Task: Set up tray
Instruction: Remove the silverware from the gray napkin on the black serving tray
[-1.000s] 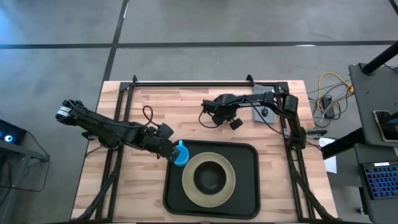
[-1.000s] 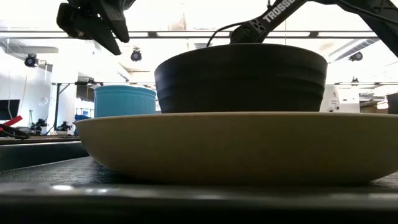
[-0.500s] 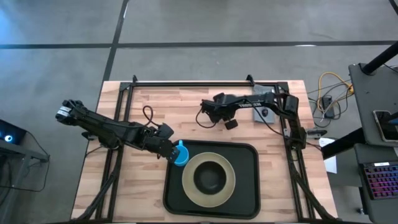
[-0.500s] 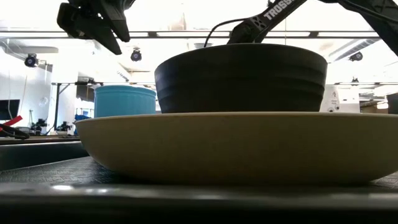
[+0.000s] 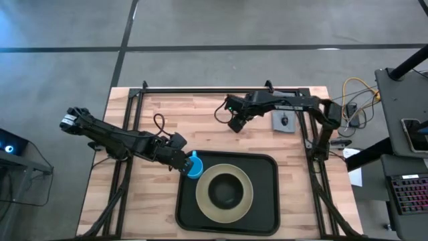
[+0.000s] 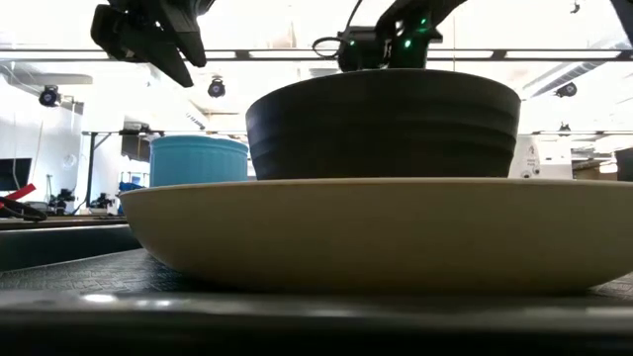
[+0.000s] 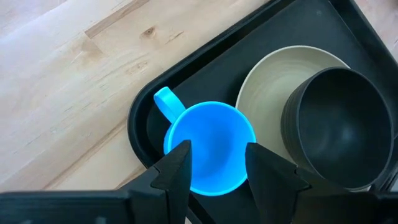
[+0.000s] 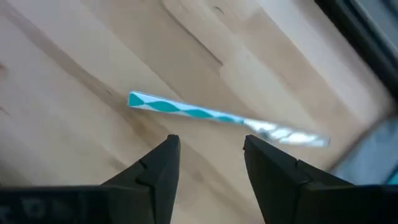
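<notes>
The black tray lies at the table's near middle. A tan plate rests flat on it, and a dark bowl stands in the plate. A blue cup stands upright in the tray's far left corner. My left gripper hangs open above the cup, clear of it, as the low view shows. My right gripper is open over the far part of the table. Below it a teal-and-white striped straw lies flat on the wood, untouched.
A small grey napkin lies on the wood at the far right, beside the right arm. Bare wood stretches between the tray's far rim and the right gripper, and along the table's left side.
My right gripper has risen and turned, and its arm has swung out to lie along the far side. The left arm, cup, plate and bowl have stayed put.
</notes>
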